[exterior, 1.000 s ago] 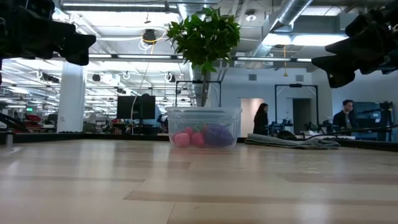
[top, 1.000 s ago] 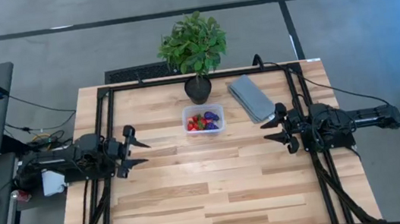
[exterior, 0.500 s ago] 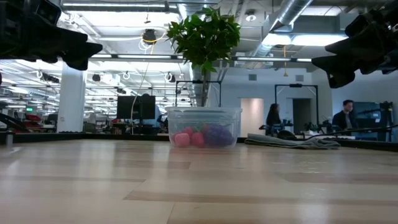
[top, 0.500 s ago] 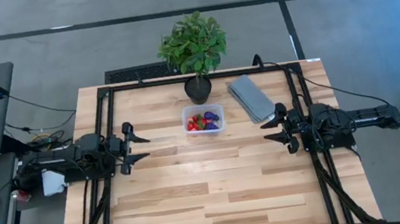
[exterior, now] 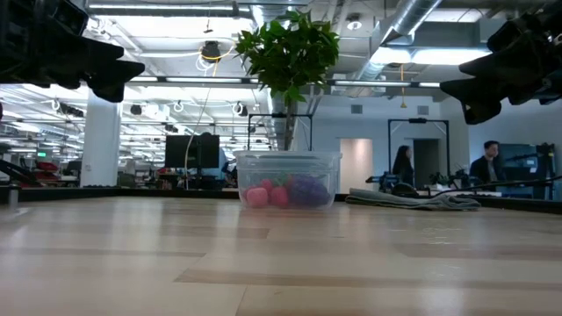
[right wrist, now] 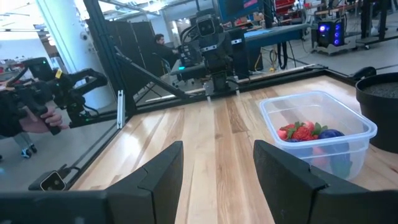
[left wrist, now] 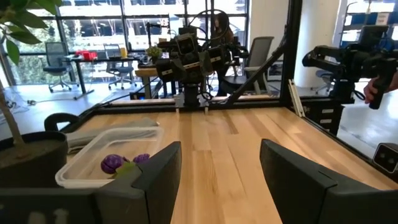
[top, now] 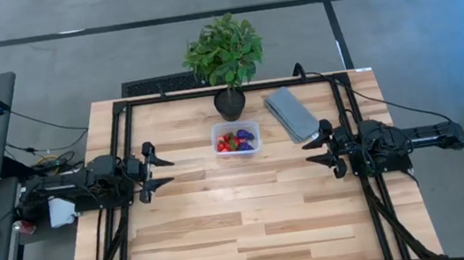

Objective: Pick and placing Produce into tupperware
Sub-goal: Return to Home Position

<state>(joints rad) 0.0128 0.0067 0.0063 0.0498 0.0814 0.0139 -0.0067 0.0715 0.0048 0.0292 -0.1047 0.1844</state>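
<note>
left fingers (top: 158,160) drew back, spread empty like right fingers (top: 313,140); filled tupperware (top: 236,138) ahead between both; withdraw level.

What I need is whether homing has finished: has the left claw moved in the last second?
Yes, slightly: against the tupperware in the high view, the open left claw has edged toward the table's far edge.
</note>
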